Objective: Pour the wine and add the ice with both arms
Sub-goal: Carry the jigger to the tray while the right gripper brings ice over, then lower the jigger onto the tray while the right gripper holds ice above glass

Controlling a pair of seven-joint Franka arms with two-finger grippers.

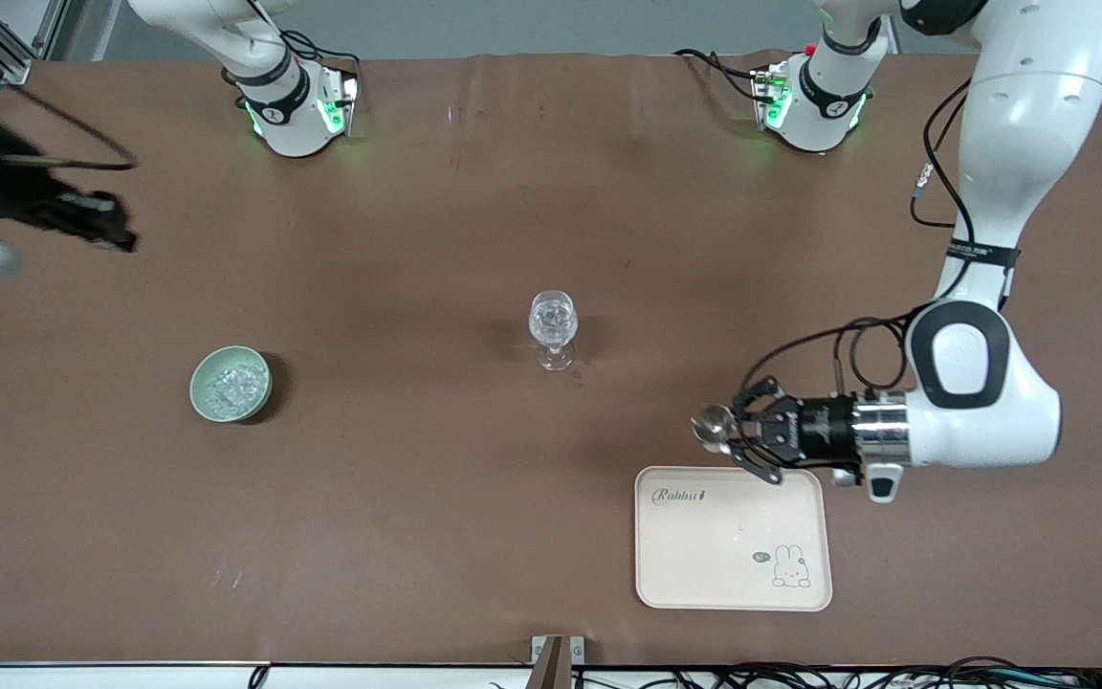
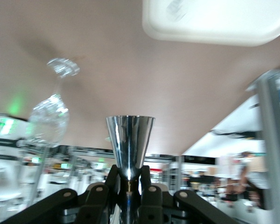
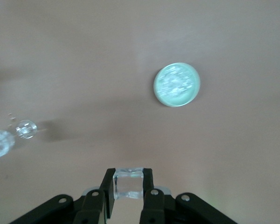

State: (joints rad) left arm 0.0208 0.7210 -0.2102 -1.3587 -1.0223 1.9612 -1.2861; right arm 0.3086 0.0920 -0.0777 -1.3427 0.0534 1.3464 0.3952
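L gripper (image 1: pixel 725 428), pinching steel jigger (image 1: pixel 710 423) held sideways over tray (image 1: pixel 733 541) edge; wine glass (image 1: pixel 552 325) lies toward table centre. R gripper (image 3: pixel 129 184) pinches ice cube (image 3: pixel 128 183); bowl (image 1: pixel 231 383) w/ ice nearby.

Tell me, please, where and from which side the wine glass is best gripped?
Probably at the stem, from the side. The wine glass stands upright alone mid-table; its bowl is round, clear and slippery, while the thin stem above the foot suits a two-finger pinch. Both grippers are busy: the left gripper is shut on a metal cup, the right gripper on an ice cube.
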